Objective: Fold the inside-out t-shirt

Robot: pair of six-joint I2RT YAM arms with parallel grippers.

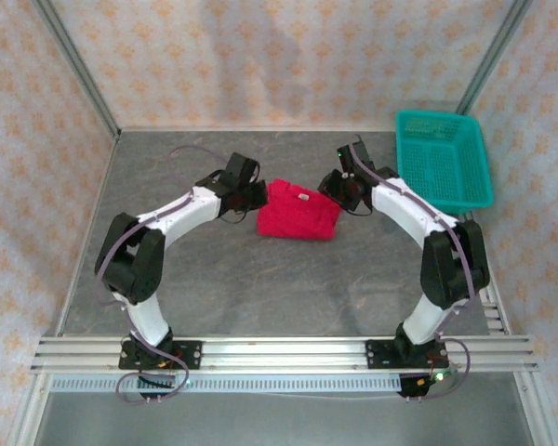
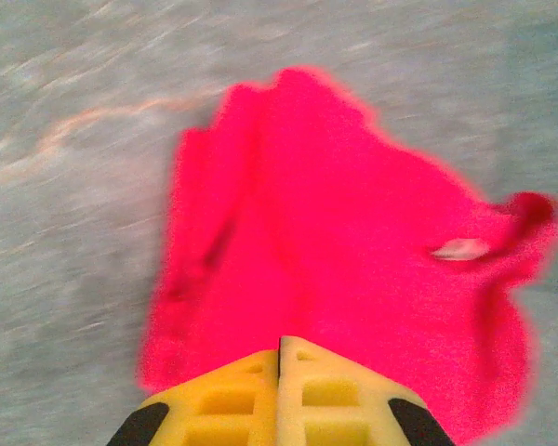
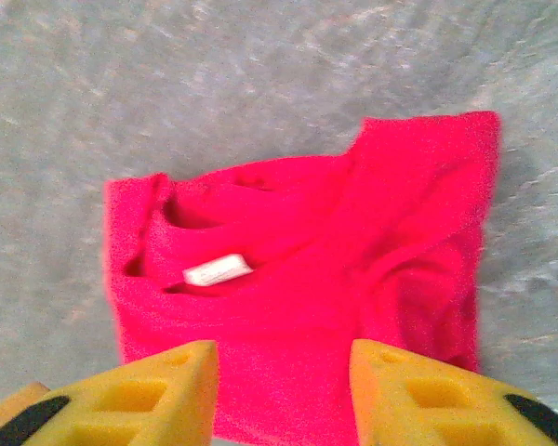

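Looking down on the table [image 1: 214,297], you find the inside-out t-shirt [image 1: 298,212] bundled mid-table, long axis nine-to-three. Your left gripper [image 2: 279,346], closed on nothing, sits at its nine o'clock. Your right gripper [image 3: 281,355], jaws parted and empty, sits at three, equally near.

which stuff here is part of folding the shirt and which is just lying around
In the job: bright red soft cloth t-shirt; left gripper, shut; right gripper, open.
Lying about: teal plastic basket, far right corner.
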